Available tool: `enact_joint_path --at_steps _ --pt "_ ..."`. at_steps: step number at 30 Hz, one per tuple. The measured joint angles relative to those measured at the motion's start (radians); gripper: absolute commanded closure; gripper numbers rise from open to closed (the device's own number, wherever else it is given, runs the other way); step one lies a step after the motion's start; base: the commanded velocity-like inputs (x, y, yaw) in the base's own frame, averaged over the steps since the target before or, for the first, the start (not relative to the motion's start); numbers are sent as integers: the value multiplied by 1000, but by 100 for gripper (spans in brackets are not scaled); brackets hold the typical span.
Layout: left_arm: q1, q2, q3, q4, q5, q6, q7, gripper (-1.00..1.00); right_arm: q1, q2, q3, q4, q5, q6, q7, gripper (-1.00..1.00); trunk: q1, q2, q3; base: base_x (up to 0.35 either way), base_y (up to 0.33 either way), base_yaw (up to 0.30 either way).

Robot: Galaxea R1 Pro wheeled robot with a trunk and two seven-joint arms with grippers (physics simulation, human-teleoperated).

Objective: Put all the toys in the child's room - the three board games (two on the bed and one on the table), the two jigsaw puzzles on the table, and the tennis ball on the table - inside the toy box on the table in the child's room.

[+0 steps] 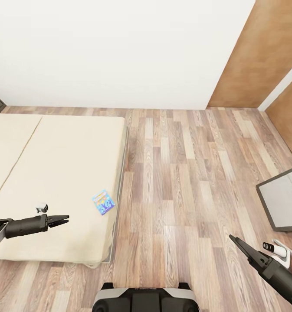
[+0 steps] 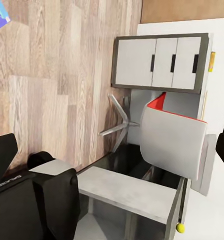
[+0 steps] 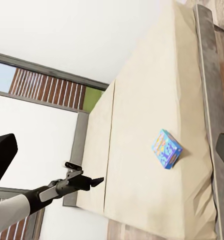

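One board game (image 1: 103, 202), a small flat box printed in bright blue, lies on the cream bed (image 1: 54, 173) close to its right edge; it also appears in the right wrist view (image 3: 166, 149). My left gripper (image 1: 62, 220) hovers open over the bed's near part, a short way left of the game, and my right wrist camera sees that gripper (image 3: 89, 180) from the side. My right gripper (image 1: 235, 240) hangs open over the floor at the lower right, holding nothing. A small yellow ball (image 2: 180, 228) sits at the edge of the grey table (image 2: 126, 192).
Wood floor (image 1: 180, 182) runs between the bed and a grey cabinet (image 1: 282, 199) at the right. In the left wrist view a red-and-white chair (image 2: 174, 135) stands at the table, beside the cabinet (image 2: 159, 62). A white wall (image 1: 119, 52) and a brown panel (image 1: 254, 56) close off the far side.
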Motion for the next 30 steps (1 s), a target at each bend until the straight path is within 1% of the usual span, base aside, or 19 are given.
enact_joint_path --at_steps 17,30 --pt "0 0 0 1 0 0 0 -100 0 0 0 0 1 0 -1 -100 0 0 28 0 0 0" --pt "1 -14 -1 1 0 0 0 -100 0 0 1 0 1 0 -2 -100 0 0 49 0 0 0"
